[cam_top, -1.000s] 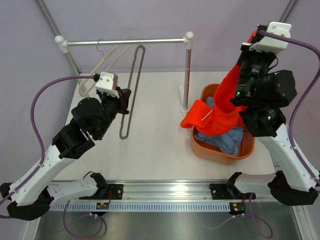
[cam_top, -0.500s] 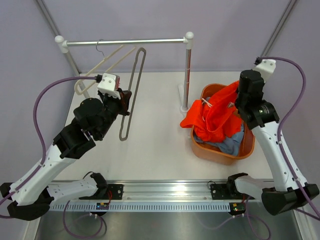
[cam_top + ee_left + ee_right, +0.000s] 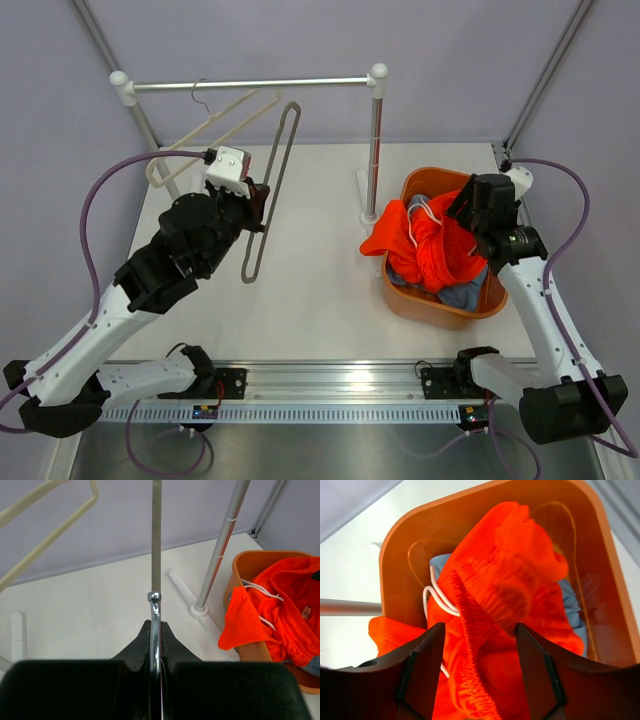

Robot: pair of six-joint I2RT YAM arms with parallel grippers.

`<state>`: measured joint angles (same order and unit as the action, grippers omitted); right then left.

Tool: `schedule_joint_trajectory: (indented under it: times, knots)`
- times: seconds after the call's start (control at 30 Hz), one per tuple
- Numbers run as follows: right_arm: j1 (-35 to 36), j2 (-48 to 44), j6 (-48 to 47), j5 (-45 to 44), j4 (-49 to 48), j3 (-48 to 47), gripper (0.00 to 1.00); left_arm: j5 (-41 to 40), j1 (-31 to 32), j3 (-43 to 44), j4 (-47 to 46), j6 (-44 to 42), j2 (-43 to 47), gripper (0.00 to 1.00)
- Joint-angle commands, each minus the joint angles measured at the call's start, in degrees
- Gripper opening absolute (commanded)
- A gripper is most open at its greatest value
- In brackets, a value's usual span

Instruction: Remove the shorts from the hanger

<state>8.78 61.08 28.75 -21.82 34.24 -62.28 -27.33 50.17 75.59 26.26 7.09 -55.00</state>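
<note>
Bench (image 3: 320,310) pale, rack (image 3: 250,84) across upper left of frame, orange tub (image 3: 440,312) at right centre. Both pairs are off the hanger and in the tub: orange shorts (image 3: 430,245) heaped on top, blue shorts (image 3: 462,293) mostly buried, showing at the heap's lower right. Risk: one orange leg flops over the tub's left rim toward the bench and would likely drag the heap out if nudged. Orange cloth looks soft and crumpled, waistband ridged; blue pair limp. Grey hanger (image 3: 275,170) bare, tilted, left of centre; left gripper (image 3: 156,630) clamped on its wire. Can't tell if it's hooked on the rack; letting go might drop it. Right gripper (image 3: 477,675) above the heap, jaws spread wide, nothing pinched. White drawstring (image 3: 425,597) loops loose near a finger and could snag if that arm lifts.
</note>
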Motion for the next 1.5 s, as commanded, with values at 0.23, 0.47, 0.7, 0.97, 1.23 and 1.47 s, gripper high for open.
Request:
schedule_joint_trajectory:
  times: [0.23, 0.47, 0.7, 0.97, 1.23, 1.47]
  knots:
    - [0.19, -5.88, 0.43, 7.05, 3.29, -5.47, 0.84, 1.58, -0.07, 2.1, -0.34, 0.73, -1.42, 0.0]
    - [0.54, -8.61, -0.01, 10.39, 4.7, -6.36, 0.8, 1.93, -0.07, 2.02, -0.6, 1.52, -2.21, 0.0]
    - [1.59, -4.13, 4.72, 24.26, -3.53, 1.61, 0.32, 2.55, -0.07, 2.54, -1.21, 1.78, -3.36, 0.0]
    - [1.51, 10.27, 11.58, 30.61, -16.65, 10.51, 0.14, 2.64, -0.07, 2.63, -1.04, 1.7, -3.97, 0.0]
    - [0.02, 19.26, 19.23, 19.91, -12.44, 12.35, 0.0, 1.84, -0.07, 3.86, 0.54, 1.17, -5.2, 0.0]
    - [-1.74, 13.63, 28.02, 5.32, -2.79, 13.68, 0.03, 0.88, -0.07, 4.21, 2.03, 1.43, -6.69, 0.0]
